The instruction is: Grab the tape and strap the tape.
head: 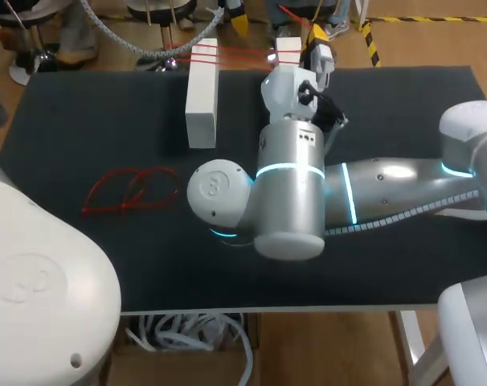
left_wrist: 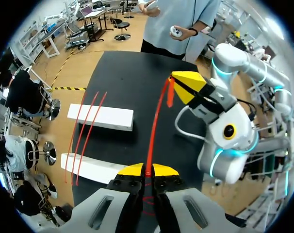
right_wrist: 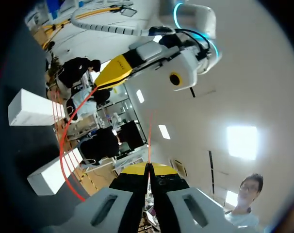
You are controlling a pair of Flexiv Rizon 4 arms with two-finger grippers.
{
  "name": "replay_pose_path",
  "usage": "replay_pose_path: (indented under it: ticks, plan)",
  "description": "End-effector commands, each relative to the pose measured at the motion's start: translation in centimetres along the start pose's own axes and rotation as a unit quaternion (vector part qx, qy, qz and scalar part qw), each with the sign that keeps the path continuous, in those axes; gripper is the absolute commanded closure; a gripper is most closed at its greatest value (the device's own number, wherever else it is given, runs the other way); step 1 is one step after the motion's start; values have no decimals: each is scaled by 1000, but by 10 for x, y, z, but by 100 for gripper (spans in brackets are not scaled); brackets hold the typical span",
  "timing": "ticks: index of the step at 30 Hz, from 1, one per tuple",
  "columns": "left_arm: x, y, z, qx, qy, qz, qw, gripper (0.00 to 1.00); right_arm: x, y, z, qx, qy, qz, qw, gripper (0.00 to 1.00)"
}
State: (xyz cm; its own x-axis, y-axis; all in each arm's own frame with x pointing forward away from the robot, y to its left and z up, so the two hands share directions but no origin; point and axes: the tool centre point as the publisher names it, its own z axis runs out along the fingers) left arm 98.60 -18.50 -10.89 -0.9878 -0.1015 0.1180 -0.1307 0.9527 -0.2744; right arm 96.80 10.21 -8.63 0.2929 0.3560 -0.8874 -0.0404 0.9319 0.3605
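Observation:
A red tape strand (left_wrist: 154, 126) runs from my left gripper (left_wrist: 147, 169), shut on one end, to my right gripper (left_wrist: 178, 85), shut on the other. In the right wrist view my right gripper (right_wrist: 149, 168) pinches the tape, which curves (right_wrist: 64, 141) away to my left gripper (right_wrist: 110, 72). In the head view my right gripper (head: 318, 48) is at the far table edge beside the right white block (head: 288, 50). My left gripper (head: 238, 22) hangs just beyond that edge. More red strands (head: 239, 53) stretch across to the left white block (head: 202, 92).
Loose red tape loops (head: 131, 190) lie on the black table (head: 83, 112) at the left. My right arm's elbow (head: 288, 193) hangs over the table's middle. The two white blocks (left_wrist: 101, 116) (left_wrist: 91, 167) lie parallel with strands across both.

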Motion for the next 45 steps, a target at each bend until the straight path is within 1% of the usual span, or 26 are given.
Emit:
replay_pose_path:
  ticks: [1, 6, 10, 14, 17, 18, 24, 28, 30, 35, 39, 45]
  plan:
    - [0, 0, -1, -2, 0, 0, 1000, 100, -14, -7, 11, -13, 47, -24, 999, 100]
    - [0, 0, -1, -2, 0, 0, 1000, 100, -16, -7, 19, -35, 79, -47, 995, 100]
    - [0, 0, -1, -2, 0, 0, 1000, 100, -22, -15, 23, -64, 94, -59, 992, 100]
    - [0, 0, -1, -2, 0, 0, 1000, 100, -23, -22, 25, -96, 93, -95, 986, 100]
    - [0, 0, -1, -2, 0, 0, 1000, 100, -22, -25, 26, -116, 95, -129, 980, 100]
    - [0, 0, -1, -2, 0, 0, 1000, 100, -22, -26, 26, -131, 95, -149, 975, 100]
    - [0, 0, -1, -2, 0, 0, 1000, 100, -19, -25, 22, -167, 96, -182, 964, 100]
    - [0, 0, -1, -2, 0, 0, 1000, 100, -22, -23, 19, -189, 97, -196, 957, 100]
    - [0, 0, -1, -2, 0, 0, 1000, 100, -23, -22, 18, -194, 104, -206, 953, 100]
    - [0, 0, -1, -2, 0, 0, 1000, 100, -28, -15, 17, -213, 117, -243, 939, 100]
    - [0, 0, -1, -2, 0, 0, 1000, 100, -33, -7, 16, -220, 122, -259, 932, 100]
    - [0, 0, -1, -2, 0, 0, 1000, 100, -32, 0, 12, -228, 122, -282, 924, 100]
